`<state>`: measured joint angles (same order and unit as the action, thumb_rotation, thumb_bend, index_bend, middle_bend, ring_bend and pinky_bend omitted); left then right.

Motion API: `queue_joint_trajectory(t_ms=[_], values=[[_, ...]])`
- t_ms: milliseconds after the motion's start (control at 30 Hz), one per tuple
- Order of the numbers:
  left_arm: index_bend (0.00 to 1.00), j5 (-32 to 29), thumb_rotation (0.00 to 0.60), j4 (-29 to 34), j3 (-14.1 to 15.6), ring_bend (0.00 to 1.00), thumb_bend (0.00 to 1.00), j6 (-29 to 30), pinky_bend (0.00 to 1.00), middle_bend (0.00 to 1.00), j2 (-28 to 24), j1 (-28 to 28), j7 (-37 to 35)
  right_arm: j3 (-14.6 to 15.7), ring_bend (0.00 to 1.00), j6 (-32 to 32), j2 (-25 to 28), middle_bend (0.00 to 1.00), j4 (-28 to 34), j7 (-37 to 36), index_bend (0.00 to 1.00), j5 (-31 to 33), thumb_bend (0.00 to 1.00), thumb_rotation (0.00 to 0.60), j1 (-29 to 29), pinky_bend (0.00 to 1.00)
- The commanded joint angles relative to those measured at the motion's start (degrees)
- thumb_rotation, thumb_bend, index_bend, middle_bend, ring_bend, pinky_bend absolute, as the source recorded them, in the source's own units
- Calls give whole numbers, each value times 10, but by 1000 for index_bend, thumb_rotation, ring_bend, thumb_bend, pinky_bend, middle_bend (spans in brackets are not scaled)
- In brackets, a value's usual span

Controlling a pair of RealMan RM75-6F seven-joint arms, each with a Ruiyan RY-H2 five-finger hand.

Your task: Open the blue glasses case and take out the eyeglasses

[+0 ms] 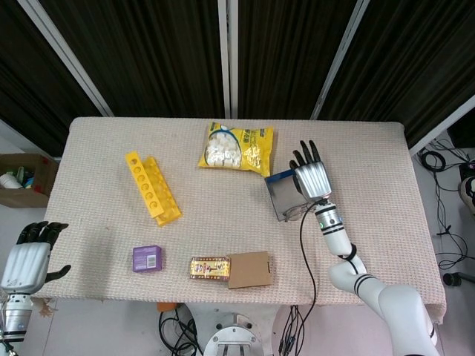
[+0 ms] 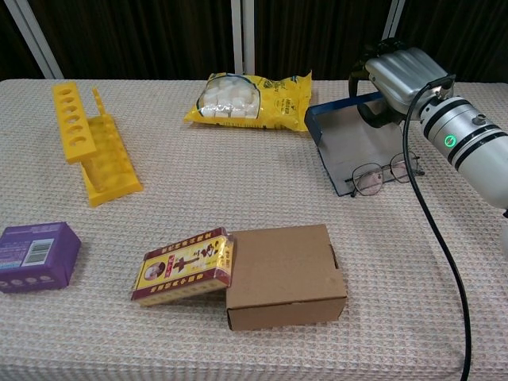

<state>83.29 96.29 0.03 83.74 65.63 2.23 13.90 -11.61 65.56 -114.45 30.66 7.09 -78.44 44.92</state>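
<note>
The blue glasses case (image 2: 347, 148) lies open at the right of the table, grey inside facing up, also seen in the head view (image 1: 280, 194). The thin-framed eyeglasses (image 2: 384, 175) rest at the case's near edge, partly on the tablecloth (image 1: 298, 213). My right hand (image 2: 402, 75) reaches over the case's far rim with dark fingers curled around it (image 1: 312, 176). My left hand (image 1: 27, 256) hangs off the table's near left corner, fingers apart, holding nothing.
A yellow rack (image 2: 87, 143) stands at the left and a yellow snack bag (image 2: 254, 99) at the back. Near the front lie a purple box (image 2: 36, 255), a red-yellow box (image 2: 186, 264) and a cardboard box (image 2: 284, 274).
</note>
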Motion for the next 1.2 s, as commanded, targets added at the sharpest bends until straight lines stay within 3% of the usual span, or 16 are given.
queue_joint_trajectory(t_ms=[33,133,267,367,467,567,667,800,1200], values=[[204,0,600,1,0,129,0,1,139,198,-1,-1,1,-9,0,-33,7,206,10,20,540,15,493,600,5,0],[204,0,600,3,0,129,0,3,139,198,-2,-1,2,-19,0,-62,32,138,53,48,335,32,453,600,5,0],[204,-1,600,4,1,129,0,3,139,198,-3,-2,3,-25,0,-83,91,75,151,75,64,49,324,600,-7,0],[204,1,600,6,0,129,0,3,139,198,-3,-1,4,-22,0,-86,147,62,237,74,1,51,271,600,-22,0],[204,3,600,8,0,129,0,4,139,198,-4,0,6,-4,0,-85,202,77,316,41,47,33,264,600,-43,0],[204,4,600,10,0,129,0,5,139,198,-4,0,8,24,0,-99,243,123,358,23,273,13,297,600,-54,0],[204,6,600,12,-1,129,0,5,139,198,-3,1,9,52,0,-118,267,145,371,25,386,-3,312,600,-59,0],[204,9,600,14,0,129,0,4,139,198,-1,3,14,70,0,-141,262,152,351,22,413,-7,322,600,-58,0],[204,5,600,19,1,129,0,10,139,198,-6,-1,19,84,0,-134,221,174,287,-22,452,-43,348,600,-51,0]])
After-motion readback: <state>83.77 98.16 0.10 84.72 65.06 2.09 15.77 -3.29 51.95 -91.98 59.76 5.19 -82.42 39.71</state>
